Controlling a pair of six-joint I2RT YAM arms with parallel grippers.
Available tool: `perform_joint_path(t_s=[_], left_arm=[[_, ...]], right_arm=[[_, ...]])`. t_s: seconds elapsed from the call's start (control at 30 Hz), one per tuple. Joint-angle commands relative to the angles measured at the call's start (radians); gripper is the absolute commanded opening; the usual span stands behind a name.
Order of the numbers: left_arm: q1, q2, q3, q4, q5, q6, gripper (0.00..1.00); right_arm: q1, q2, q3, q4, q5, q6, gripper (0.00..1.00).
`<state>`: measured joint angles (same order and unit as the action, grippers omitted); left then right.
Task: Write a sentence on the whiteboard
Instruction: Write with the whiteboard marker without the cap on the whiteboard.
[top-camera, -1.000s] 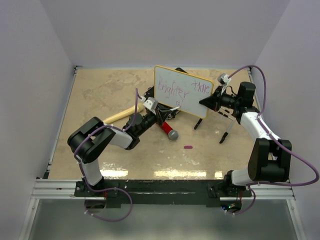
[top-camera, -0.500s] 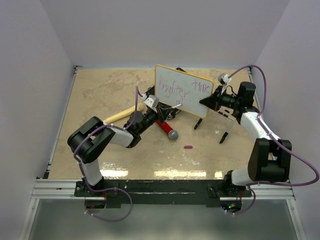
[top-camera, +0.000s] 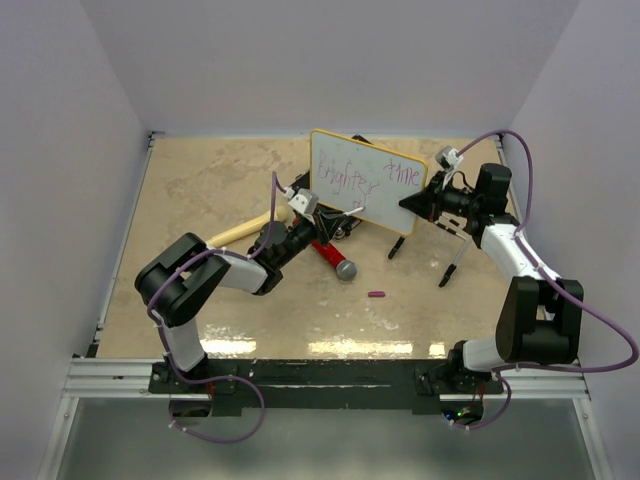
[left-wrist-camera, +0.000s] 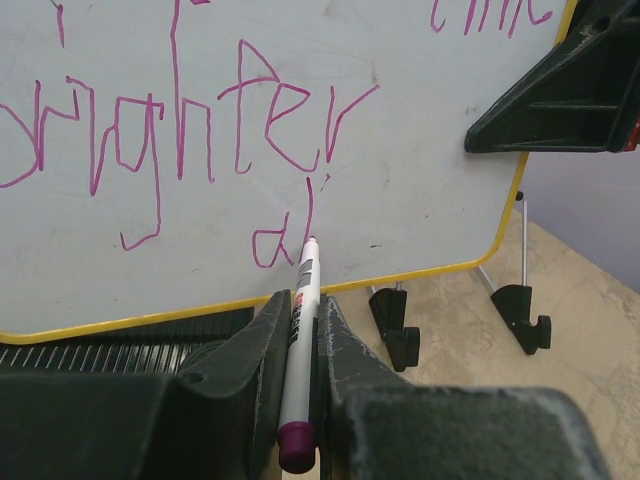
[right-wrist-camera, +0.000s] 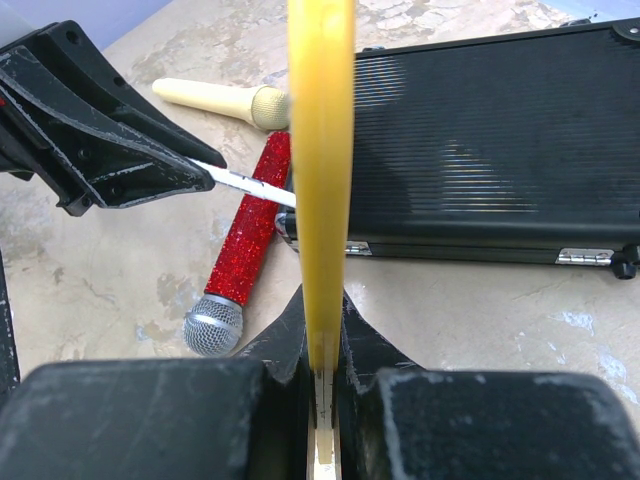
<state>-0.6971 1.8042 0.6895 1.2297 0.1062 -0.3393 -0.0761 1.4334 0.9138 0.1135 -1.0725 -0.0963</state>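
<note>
Left arm is stretched low across the tabletop (top-camera: 200, 180), with the left fingers (left-wrist-camera: 250, 350) pinched on a white marker (left-wrist-camera: 302, 300), tip touching the whiteboard (top-camera: 368, 200). Right arm comes in sideways, right fingers (right-wrist-camera: 375, 350) clamped on its thin yellow rim, holding it upright mid-tabletop, with a ribbed black case (right-wrist-camera: 480, 150) behind. The scrawly purple sentence (left-wrist-camera: 190, 130) reads "brighter", "time", plus a squiggle below. A red glitter mic (right-wrist-camera: 245, 250) lies nearby.

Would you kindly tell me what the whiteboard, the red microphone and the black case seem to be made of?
The whiteboard: smooth, faintly glossy white sheet, perhaps melamine; yellow rim looks plastic. The red microphone: sparkly glitter-coated handle, silvery mesh head, probably metal. The black case: ribbed hard shell with dull sheen, plastic or aluminium; small silvery latch looks metal.
</note>
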Motion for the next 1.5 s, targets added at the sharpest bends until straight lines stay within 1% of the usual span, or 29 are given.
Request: perform_joint_path(t_s=[0.0,0.4,0.9,1.17,1.47], left_arm=[[-0.004,-0.034,0.039,0.040,0.007,0.016,0.00],[-0.005,-0.029,0.047,0.040,0.027,0.011,0.00],[-0.008,0.000,0.042,0.001,0.038,-0.001,0.00],[-0.008,0.000,0.018,-0.007,0.029,-0.004,0.00],[-0.008,0.007,0.024,-0.045,0.015,-0.001,0.00]], right_arm=[[0.012,-0.008,0.002,-0.006,-0.056,0.007,0.00],[0.012,-0.007,0.003,-0.006,-0.055,0.006,0.00],[0.012,-0.007,0.003,-0.006,-0.055,0.006,0.00],[0.012,-0.011,0.003,-0.006,-0.056,0.006,0.00],[0.012,-0.016,0.003,-0.006,-0.056,0.007,0.00]])
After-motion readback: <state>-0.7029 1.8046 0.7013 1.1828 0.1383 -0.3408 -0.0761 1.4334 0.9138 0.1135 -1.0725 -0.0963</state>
